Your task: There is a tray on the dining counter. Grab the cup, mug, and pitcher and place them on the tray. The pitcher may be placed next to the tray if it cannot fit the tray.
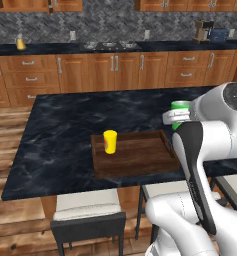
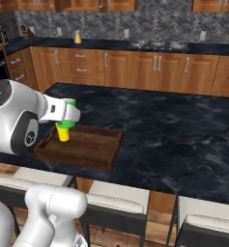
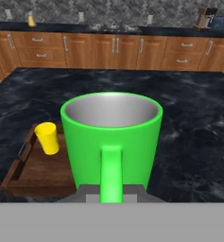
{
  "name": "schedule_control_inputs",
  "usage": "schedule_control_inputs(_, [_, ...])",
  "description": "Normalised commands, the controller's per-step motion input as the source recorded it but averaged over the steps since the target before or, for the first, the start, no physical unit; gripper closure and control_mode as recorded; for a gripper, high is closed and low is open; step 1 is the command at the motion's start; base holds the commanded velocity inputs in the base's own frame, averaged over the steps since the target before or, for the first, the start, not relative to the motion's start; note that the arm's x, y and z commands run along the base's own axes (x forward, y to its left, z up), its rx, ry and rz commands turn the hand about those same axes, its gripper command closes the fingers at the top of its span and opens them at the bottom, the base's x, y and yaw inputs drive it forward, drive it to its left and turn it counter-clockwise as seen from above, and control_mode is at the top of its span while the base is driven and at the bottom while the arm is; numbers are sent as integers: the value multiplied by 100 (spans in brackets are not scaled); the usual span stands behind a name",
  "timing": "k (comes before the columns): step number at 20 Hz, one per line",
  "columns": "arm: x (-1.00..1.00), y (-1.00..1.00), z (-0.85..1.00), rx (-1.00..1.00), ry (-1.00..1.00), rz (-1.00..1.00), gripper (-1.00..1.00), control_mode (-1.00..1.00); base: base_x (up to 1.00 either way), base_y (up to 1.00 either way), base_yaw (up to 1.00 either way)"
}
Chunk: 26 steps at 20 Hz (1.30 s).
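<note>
My gripper (image 3: 111,194) is shut on the loop handle of the bright green mug (image 3: 111,137), which hangs upright in the air on the near side of the tray (image 1: 140,155), not yet over it. In the base views the mug (image 1: 179,106) (image 2: 70,103) peeks out beside the white hand. The yellow cup (image 1: 110,141) (image 2: 63,133) (image 3: 47,137) stands upright on the tray's left half. The dark wooden tray (image 2: 87,144) (image 3: 42,170) lies near the front edge of the dining counter (image 1: 65,125). The amber pitcher (image 1: 21,44) (image 2: 77,37) (image 3: 32,20) stands far off on the back counter.
Stools (image 1: 87,210) (image 2: 116,202) line the near side of the island. The back counter with wooden drawer fronts (image 1: 115,67) carries a cooktop (image 1: 110,45), a coffee machine (image 1: 204,31) and a blue toaster (image 1: 219,35). Wide bare marble lies right of the tray (image 2: 174,125).
</note>
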Motion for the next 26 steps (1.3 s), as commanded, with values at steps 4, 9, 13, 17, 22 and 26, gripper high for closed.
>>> schedule_control_inputs(4, [29,-6,-55,2,0,11,100,-100,0,0,0])
schedule_control_inputs(9, [31,1,-63,-1,0,24,100,-100,0,0,0])
schedule_control_inputs(13, [17,5,-54,-4,0,28,100,-100,0,0,0])
schedule_control_inputs(17, [20,0,-54,-2,0,31,100,-100,0,0,0])
schedule_control_inputs(22, [34,11,-51,-1,0,23,100,-100,0,0,0])
schedule_control_inputs(26, [50,14,-44,0,0,16,100,-100,0,0,0])
